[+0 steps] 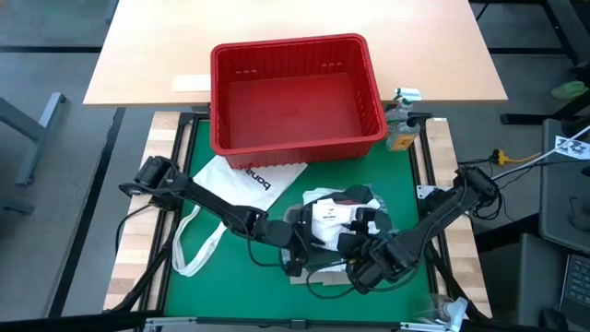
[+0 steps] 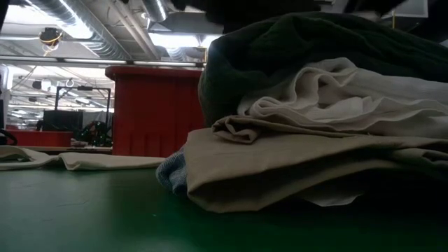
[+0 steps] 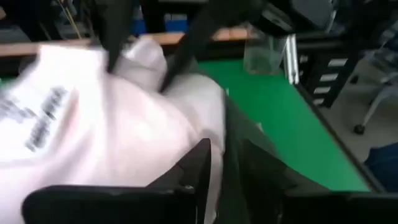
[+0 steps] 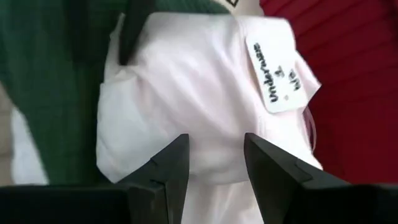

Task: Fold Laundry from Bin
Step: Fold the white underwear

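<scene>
Laundry [image 1: 339,221] is sitting stacked at six o'clock on the green mat, both arms working over it. Left gripper [image 3: 219,163] is narrowing on a white shirt [image 3: 112,134]; right gripper [image 4: 216,163] is hanging spread above it. A snagged layer could be dragging the stack apart. Bin [image 1: 297,92] is standing emptied at twelve.

A red bin [image 1: 297,92] of smooth, slightly glossy plastic, slotted near the rim, is seen at 12 o'clock. The table [image 1: 184,267] is covered in matt green felt-like material, edged in pale wood. At 6 o'clock, soft creased cloth is piled as laundry [image 2: 315,140]: tan woven, white cotton, dark knit. A white cloth tote bag [image 1: 241,181] is laid at 9 o'clock.
</scene>
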Motion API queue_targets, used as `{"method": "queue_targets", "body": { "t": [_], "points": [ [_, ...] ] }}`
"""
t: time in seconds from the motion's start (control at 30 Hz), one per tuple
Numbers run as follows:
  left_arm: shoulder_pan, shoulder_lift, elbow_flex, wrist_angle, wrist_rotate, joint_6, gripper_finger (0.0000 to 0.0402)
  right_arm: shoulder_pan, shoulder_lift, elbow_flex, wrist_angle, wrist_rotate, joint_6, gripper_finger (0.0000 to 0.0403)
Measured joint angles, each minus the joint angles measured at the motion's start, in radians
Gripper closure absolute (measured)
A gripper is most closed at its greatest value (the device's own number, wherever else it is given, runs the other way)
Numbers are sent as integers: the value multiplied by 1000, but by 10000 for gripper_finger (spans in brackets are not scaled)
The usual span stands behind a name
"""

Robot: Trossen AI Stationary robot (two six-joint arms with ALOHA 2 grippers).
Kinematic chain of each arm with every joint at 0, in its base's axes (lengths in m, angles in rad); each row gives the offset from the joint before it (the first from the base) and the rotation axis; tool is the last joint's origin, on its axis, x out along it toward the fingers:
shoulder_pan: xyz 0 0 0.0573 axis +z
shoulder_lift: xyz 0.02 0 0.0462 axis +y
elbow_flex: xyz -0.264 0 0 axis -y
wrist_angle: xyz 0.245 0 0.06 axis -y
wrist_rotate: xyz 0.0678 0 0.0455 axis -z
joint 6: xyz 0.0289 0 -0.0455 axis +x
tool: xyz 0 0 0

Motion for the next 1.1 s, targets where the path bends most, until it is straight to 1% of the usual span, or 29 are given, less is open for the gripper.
{"method": "queue_targets", "body": {
  "t": [0.13,0.33,0.47,0.53,0.7,0.87,1.1],
  "points": [
    [0,45,0,-13,-4,0,331,-6,0,-49,16,-11,5,249],
    [3,58,0,-14,-4,0,341,-4,0,-48,-6,-16,4,249],
    [-3,26,0,-13,-4,40,348,-3,-7,1,-59,-16,4,249],
    [-6,-2,0,-11,-4,58,351,-3,-7,42,-116,-22,4,249],
    [-14,-55,0,-5,-3,56,353,-2,-7,138,-265,-90,5,249],
    [-17,-68,0,-4,-3,52,353,36,-7,182,-391,-139,81,249],
    [-16,-67,0,-10,-3,51,354,126,-28,168,-392,-170,162,249]
  ]
}}
